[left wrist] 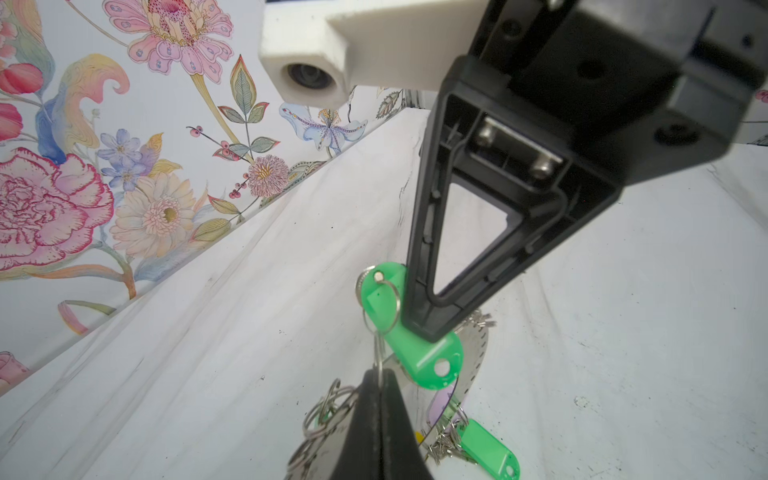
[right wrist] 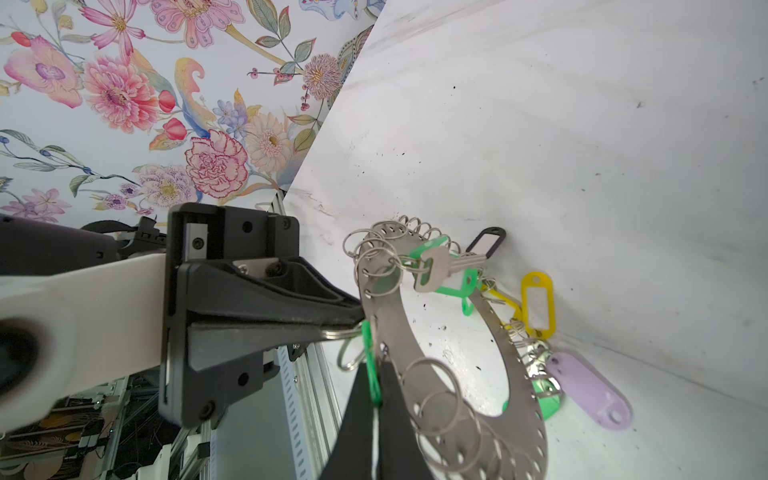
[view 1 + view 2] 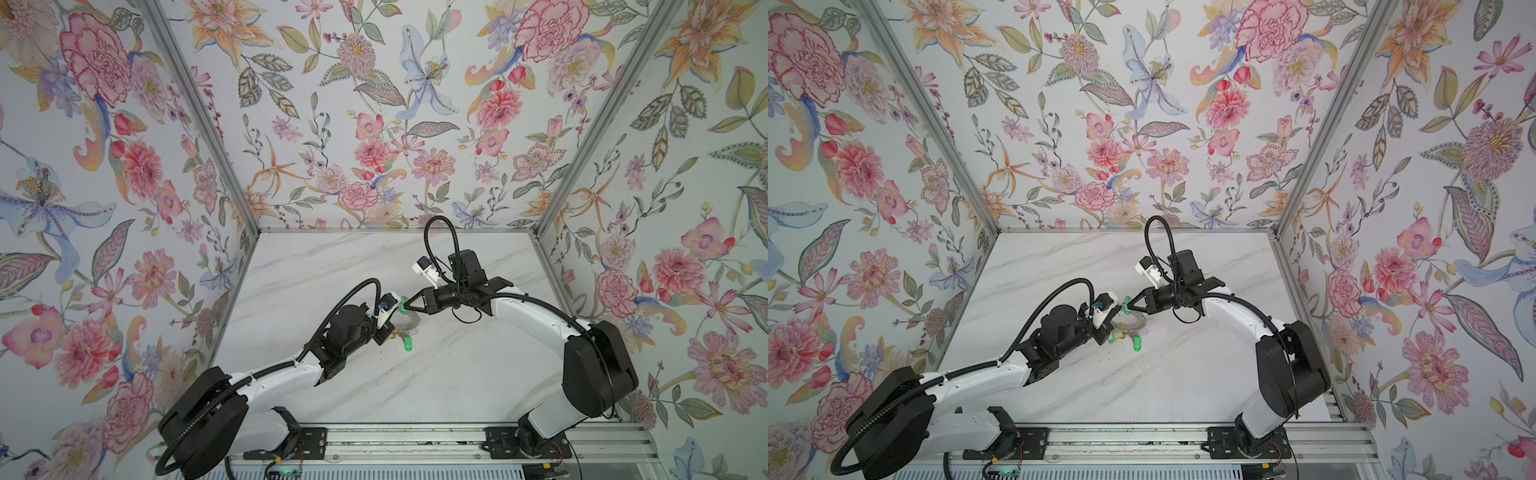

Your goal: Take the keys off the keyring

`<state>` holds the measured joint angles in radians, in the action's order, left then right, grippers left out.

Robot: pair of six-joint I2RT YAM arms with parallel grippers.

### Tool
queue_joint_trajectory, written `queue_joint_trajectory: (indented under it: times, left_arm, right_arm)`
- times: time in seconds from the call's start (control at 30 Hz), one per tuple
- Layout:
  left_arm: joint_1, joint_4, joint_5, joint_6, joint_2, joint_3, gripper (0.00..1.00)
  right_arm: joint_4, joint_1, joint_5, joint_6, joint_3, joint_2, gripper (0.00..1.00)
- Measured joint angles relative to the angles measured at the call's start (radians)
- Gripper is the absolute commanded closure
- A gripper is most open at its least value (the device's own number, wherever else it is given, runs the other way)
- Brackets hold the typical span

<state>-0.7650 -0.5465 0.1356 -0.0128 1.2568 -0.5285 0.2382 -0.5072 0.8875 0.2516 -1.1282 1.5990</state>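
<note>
We see both claws meeting tip to tip over the middle of the counter (image 3: 457,374), each pinched tight on something small. The right claw (image 1: 424,330) is clamped across the middle of a green tag (image 1: 415,347). The left claw (image 2: 355,322) is closed on a thin wire loop (image 2: 337,332) that links to the tag's holed end.

So the tag lies right between them. Its long axis runs across the line between the claws, with the loop end facing the back wall. In the right wrist view we see the tag edge-on. Neither arm is nearer, since each has its own part in hand.

The keyring (image 2: 528,419) sits just beside the claws, on the robot's side of them in both top views. It looks tipped up toward the claws, though we cannot tell whether it is clear of the counter. The other keys cluster on the side of its rim away from the claws: a bare metal key (image 2: 440,266), a black tag (image 2: 484,243), a yellow tag (image 2: 538,303) and a lilac tag (image 2: 590,390).

We judge that the next move turns on that shared line. The tag must follow the wire's coil rather than pull straight away, or the whole keyring will drag along.
</note>
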Motion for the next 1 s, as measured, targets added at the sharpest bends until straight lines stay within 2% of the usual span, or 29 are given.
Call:
queue_joint_trajectory:
  times: [0.43,0.77,0.8,0.9,1.0]
  left_arm:
    - [0.159,-0.127,0.277,0.171,-0.074,0.108,1.00]
    - [0.196,-0.133,0.330,0.243,-0.113,0.144,1.00]
    - [0.200,-0.137,0.333,0.248,-0.114,0.145,1.00]
    - [0.210,-0.146,0.355,0.264,-0.114,0.145,1.00]
    - [0.218,-0.183,0.376,0.268,-0.119,0.145,1.00]
  right_arm:
    - [-0.035,-0.010,0.048,-0.031,0.006,0.009,1.00]
    - [-0.037,-0.034,0.065,-0.064,-0.016,0.066,1.00]
    - [-0.033,-0.036,0.065,-0.071,-0.019,0.069,0.96]
    - [-0.016,-0.037,0.051,-0.085,-0.025,0.069,0.72]
    - [0.005,-0.014,0.023,-0.103,-0.024,0.070,0.65]
